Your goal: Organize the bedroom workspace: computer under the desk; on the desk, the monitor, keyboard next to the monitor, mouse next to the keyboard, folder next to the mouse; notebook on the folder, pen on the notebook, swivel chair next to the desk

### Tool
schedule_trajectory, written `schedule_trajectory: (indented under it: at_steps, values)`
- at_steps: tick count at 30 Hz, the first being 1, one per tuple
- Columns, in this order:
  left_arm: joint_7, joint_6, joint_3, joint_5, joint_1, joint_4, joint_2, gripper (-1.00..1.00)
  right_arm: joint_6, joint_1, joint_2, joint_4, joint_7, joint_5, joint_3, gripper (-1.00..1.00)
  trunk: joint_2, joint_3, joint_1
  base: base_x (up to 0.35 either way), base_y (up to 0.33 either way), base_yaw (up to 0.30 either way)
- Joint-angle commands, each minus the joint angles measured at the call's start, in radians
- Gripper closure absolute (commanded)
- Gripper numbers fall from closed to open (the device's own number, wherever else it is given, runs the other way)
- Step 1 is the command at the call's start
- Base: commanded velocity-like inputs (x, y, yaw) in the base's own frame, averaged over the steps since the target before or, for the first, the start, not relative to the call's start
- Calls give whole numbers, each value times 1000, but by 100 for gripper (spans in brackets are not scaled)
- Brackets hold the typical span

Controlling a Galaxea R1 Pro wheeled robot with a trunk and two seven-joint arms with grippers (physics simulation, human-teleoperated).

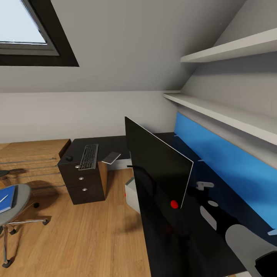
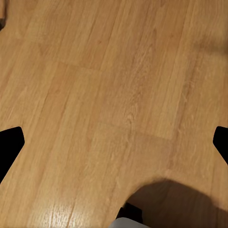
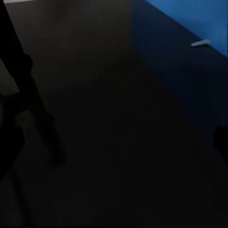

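Note:
The wide black monitor [image 1: 157, 165] stands on the glossy black desk [image 1: 181, 246], a red dot at its lower corner. At the desk's far left end lie the keyboard [image 1: 89, 156], the small black mouse [image 1: 69, 158] to its left and the grey-white notebook [image 1: 111, 157] to its right. The pale computer [image 1: 132, 192] sits on the floor under the desk. The grey swivel chair [image 1: 17, 206] stands at the lower left, apart from the desk, carrying the blue folder [image 1: 7, 198] with a thin white pen [image 1: 4, 198] on it. My left gripper [image 2: 114, 142] hangs open over wooden floor. My right gripper [image 3: 114, 142] is open above the dark desk top [image 3: 118, 118].
A black three-drawer unit [image 1: 82, 181] holds up the desk's left end, with a light wooden chest [image 1: 34, 161] beside it. A blue panel [image 1: 231, 165] and two white shelves [image 1: 231, 115] run along the right wall. Wooden floor [image 1: 88, 238] lies open between chair and desk.

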Motion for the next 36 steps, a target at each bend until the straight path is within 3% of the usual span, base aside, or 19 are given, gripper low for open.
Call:
schedule_trajectory:
  at_steps: [1, 13, 19, 24, 29, 36]
  values:
    - [1, -4, -2, 10, -1, 0, 0, -100, -3, -1, -1, 0, -4, -8, 11, -100, -2, -2, 0, 0, 0, 0]
    - [1, -4, -2, 10, -1, 0, 1, -100, -4, -1, -1, 0, 88, -1, 61, -100, -2, -2, 0, 0, 0, 0]
    - [0, -4, -2, 10, -1, 0, 2, -100, -20, -1, -2, 4, 124, 50, 96, -100, -2, -2, 0, 0, 0, 0]
    - [1, -4, -2, 10, -1, 0, 2, -100, -42, 0, -1, 4, 140, 67, 101, -100, -2, -2, 0, 0, 0, 0]
    - [1, -4, -2, 10, -1, 0, 3, -100, -46, 0, -1, 2, 182, 66, 101, -100, -2, -2, 0, 0, 0, 0]
    - [1, -4, -2, 10, -1, 0, 3, -100, -45, 0, 1, 3, 191, 63, 101, -100, -2, -2, 0, 0, 0, 7]
